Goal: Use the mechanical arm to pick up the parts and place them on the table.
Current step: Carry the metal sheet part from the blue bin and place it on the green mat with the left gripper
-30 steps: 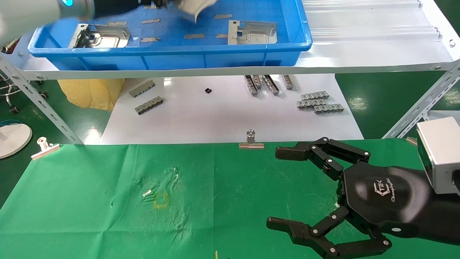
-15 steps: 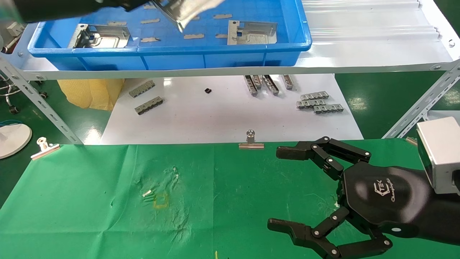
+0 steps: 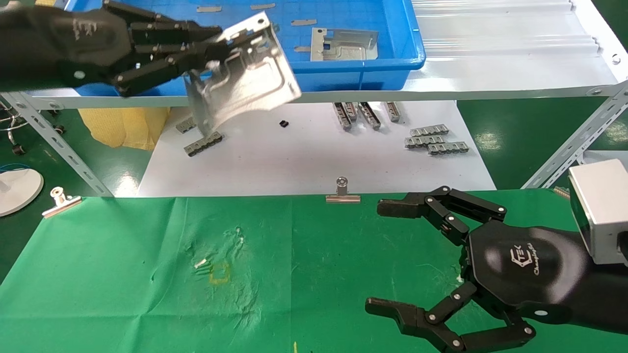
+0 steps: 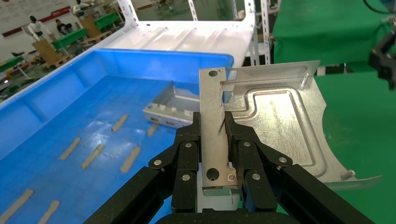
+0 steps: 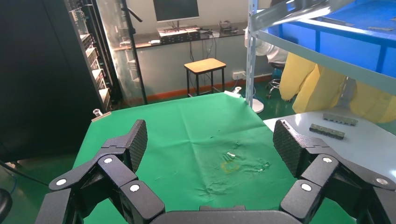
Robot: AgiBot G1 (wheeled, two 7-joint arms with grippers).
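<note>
My left gripper (image 3: 208,51) is shut on the folded tab edge of a silvery stamped metal part (image 3: 250,73) and holds it in the air at the blue tray's front rim, above the white board. In the left wrist view the part (image 4: 275,121) is clamped between my fingers (image 4: 189,140). A second part (image 3: 343,44) lies in the blue tray (image 3: 343,81) and shows in the left wrist view (image 4: 170,109). My right gripper (image 3: 387,255) is open and empty, low over the green table (image 3: 122,274) at the right. The yellow mark (image 3: 219,273) lies left of centre.
Several grey notched strips (image 3: 436,139) lie on the white board (image 3: 294,157). Two binder clips (image 3: 342,193) grip the cloth's far edge. A slanted metal shelf leg (image 3: 54,142) stands at the left, another at the right (image 3: 574,142).
My left gripper has carried the part out of the tray, toward me and down, and now hides the tray's left part. My right gripper has not moved.
</note>
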